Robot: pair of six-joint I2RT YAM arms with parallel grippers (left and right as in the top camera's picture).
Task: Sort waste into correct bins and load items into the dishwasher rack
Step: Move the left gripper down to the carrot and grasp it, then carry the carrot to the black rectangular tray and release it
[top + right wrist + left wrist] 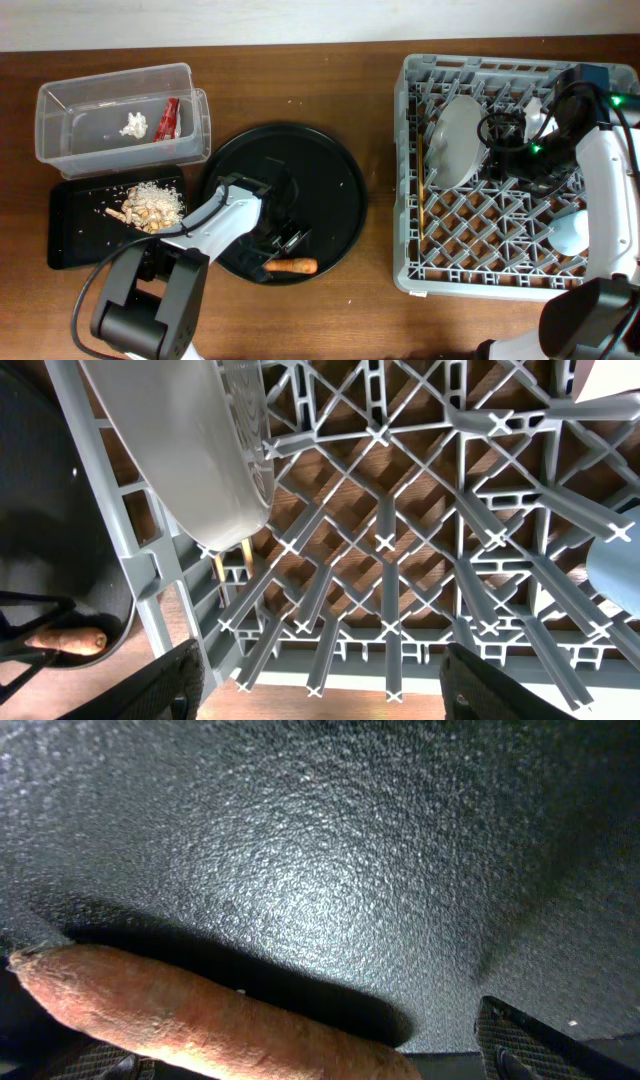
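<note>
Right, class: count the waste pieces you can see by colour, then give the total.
Red: 1, crinkled wrapper
White: 1, crumpled tissue
Beige: 1, food scraps pile
Orange: 1, carrot
Total: 4

Round tray (330,870) — matt, pebbled plastic

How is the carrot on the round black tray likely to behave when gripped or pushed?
Probably stiff: the carrot looks solid and straight. Round and tapered, it may roll in an arc on the tray if nudged. Its dull, rough skin suggests decent grip.
</note>
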